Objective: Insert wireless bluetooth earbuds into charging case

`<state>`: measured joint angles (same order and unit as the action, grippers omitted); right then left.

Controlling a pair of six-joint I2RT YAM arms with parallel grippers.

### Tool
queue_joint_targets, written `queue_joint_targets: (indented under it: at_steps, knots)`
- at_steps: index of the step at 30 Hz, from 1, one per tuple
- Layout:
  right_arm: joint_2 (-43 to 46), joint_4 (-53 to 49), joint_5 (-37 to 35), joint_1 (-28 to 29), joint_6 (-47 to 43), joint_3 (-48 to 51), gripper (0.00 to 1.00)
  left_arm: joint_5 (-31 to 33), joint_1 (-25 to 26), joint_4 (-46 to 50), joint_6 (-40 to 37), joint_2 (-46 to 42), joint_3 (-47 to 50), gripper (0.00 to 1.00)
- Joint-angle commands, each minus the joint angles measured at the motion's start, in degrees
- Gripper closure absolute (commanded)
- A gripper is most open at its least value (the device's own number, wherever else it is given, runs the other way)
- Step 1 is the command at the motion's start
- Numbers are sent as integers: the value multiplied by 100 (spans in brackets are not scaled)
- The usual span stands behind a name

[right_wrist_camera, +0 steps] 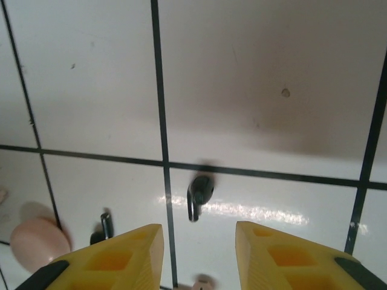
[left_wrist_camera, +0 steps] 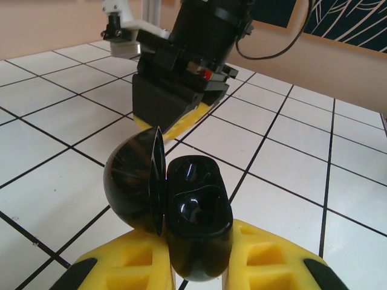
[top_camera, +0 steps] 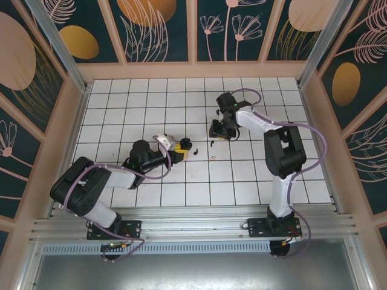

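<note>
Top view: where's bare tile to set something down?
Free: back-left tiles along the far wall; near tiles between the arm bases. Crowded: centre, where left fingers clamp the black charging case, right fingers hover open, and loose earbuds lie by them.

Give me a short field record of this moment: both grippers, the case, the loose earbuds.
left gripper: shut on the black charging case
case lid: open, cavity showing
right gripper: jaws open over the tiled table, holding nothing
black earbud: loose on a tile, just ahead of the gap between the right fingers
second black earbud: loose, close to one right finger
</note>
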<state>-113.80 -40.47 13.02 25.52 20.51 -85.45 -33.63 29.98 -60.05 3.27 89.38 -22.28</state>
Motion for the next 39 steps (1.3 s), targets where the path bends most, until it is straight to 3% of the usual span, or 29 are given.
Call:
queue_joint_targets:
  at_steps: [1,21,39]
  knots:
    - [-235,-237,-178,105,34,-315,64,32,-32,-163,-81,44,0,85]
    - [-907,-357,-291,263,-39,-596,70,52,-28,24,-135,-33,-35,85]
    - [-751,92,-382,264,44,-330,80,31,-29,390,-306,-61,-170,85]
